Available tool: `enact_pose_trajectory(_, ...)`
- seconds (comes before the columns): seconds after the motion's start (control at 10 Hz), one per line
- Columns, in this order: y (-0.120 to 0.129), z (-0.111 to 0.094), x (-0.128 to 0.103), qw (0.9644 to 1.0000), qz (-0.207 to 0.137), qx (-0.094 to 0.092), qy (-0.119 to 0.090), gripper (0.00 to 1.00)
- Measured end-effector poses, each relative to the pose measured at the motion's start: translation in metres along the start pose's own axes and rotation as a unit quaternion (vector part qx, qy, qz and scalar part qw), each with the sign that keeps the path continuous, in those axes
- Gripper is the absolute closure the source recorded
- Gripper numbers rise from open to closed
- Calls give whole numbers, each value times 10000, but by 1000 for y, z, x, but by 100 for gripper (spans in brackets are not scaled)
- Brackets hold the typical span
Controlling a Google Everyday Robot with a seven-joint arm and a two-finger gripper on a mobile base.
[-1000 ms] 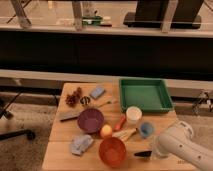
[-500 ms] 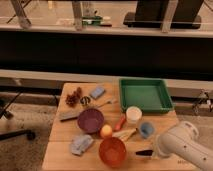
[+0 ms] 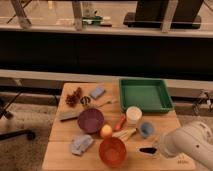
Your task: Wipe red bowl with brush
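The red bowl (image 3: pixel 112 150) stands upright near the table's front edge, left of centre. My white arm reaches in from the lower right, and my gripper (image 3: pixel 157 150) hovers just right of the bowl at about rim height. It is shut on the brush (image 3: pixel 146 149), a slim dark thing whose tapered end points left at the bowl. A small gap separates that end from the bowl's rim.
A purple bowl (image 3: pixel 90 120), an orange ball (image 3: pixel 106 131), a cream oblong thing (image 3: pixel 125 133) and a blue cup (image 3: pixel 146 130) crowd behind the red bowl. A white cup (image 3: pixel 133 115) and a green tray (image 3: pixel 145 94) stand farther back. A blue cloth (image 3: pixel 81 143) lies to the left.
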Motion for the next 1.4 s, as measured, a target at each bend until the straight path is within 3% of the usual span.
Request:
enact_pose_trajectory(0.7, -2, -22, 1, 9987, 228, 162, -417, 100)
enact_pose_trajectory(1.4, -5, -54, 6, 9949, 460, 400, -799, 100)
